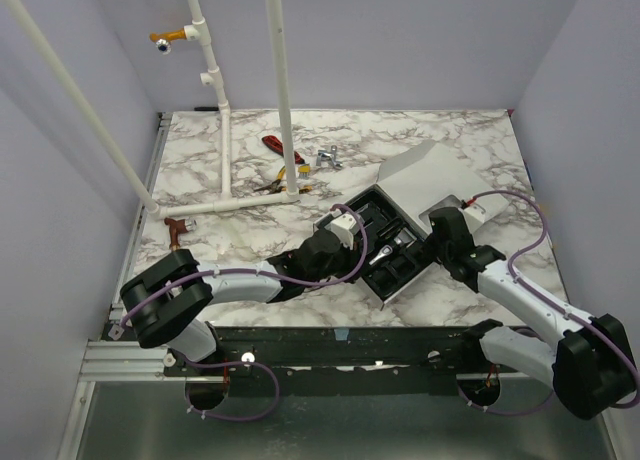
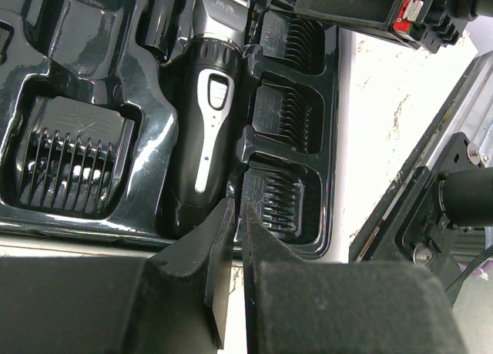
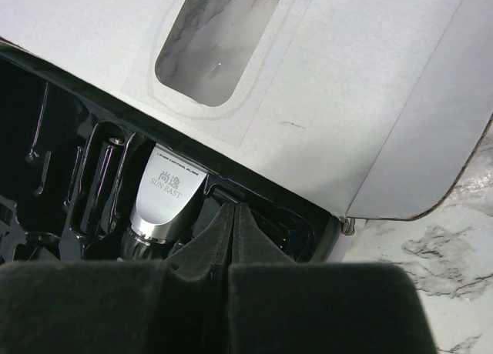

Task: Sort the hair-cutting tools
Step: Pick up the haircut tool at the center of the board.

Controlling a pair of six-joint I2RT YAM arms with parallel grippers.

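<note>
A black molded tray (image 2: pixel 154 100) filled the view. A slim black clipper (image 2: pixel 206 123) lay in its central slot, silver blade toward 12 o'clock. A wide comb guard (image 2: pixel 73 161) sat at 9 o'clock; three smaller guards (image 2: pixel 281 115) lined 3 o'clock. The left fingers (image 2: pixel 222 238), nearly together, pointed in from 6 o'clock.

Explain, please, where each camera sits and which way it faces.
Top external: high behind the bases, looking down on the marble-patterned table and black moulded plastic tray; left arm and right arm show.
Left wrist: above the tray, looking down at the slim black clipper with silver switch panel and black comb guards; its nearly closed jaws show.
Right wrist: low by the tray, facing the white card lid with oval window; its shut jaws show.
Shared: both wrist views show the clipper.
</note>
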